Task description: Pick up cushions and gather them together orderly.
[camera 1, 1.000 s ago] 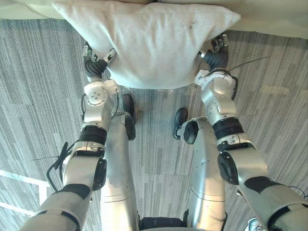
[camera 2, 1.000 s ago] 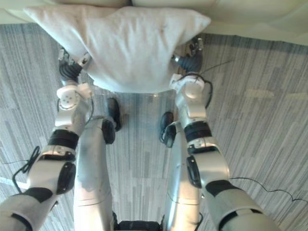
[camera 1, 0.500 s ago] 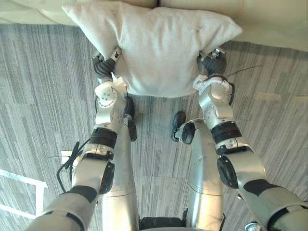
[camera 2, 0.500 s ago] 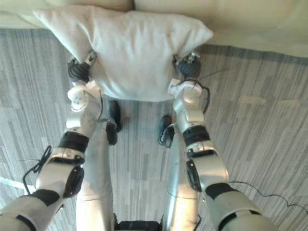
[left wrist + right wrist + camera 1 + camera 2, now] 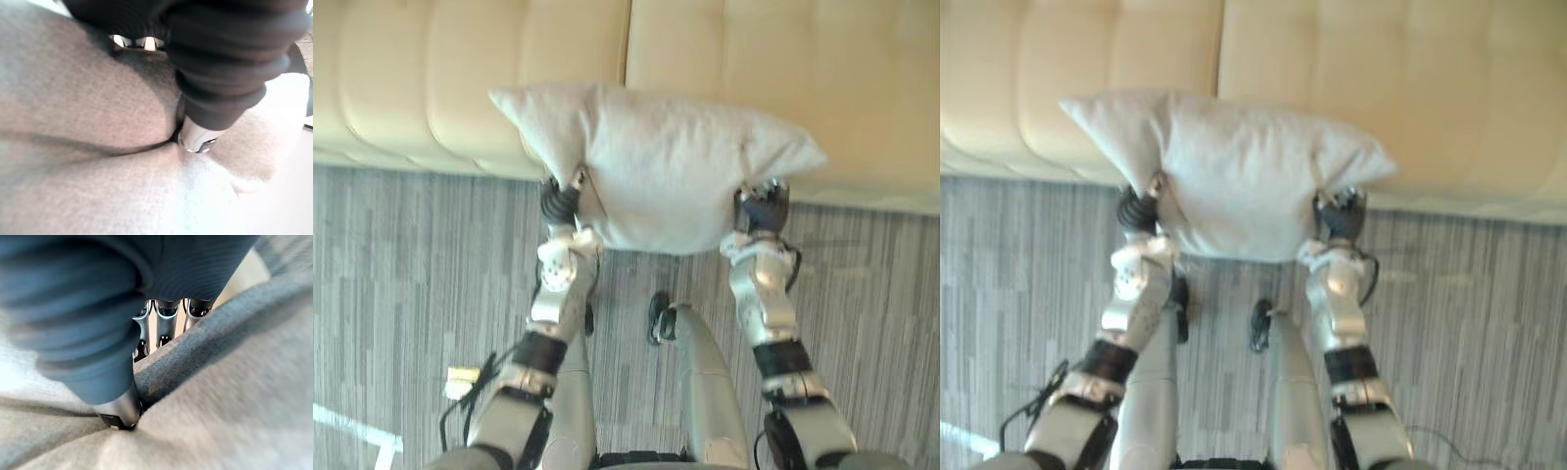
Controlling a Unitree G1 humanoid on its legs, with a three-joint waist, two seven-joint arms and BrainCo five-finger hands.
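Two hands grip one cushion [image 5: 656, 176]

Left hand [image 5: 560, 204] pinches its left side, right hand [image 5: 762, 210] its right, each clenched on the fabric. It hangs above the grey carpet [image 5: 411, 255], before the cream sofa [image 5: 460, 78]'s front edge.

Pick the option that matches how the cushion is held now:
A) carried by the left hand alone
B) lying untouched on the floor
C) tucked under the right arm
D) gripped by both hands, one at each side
D: the left hand and the right hand each pinch a side of the cushion, holding it up in front of the sofa.
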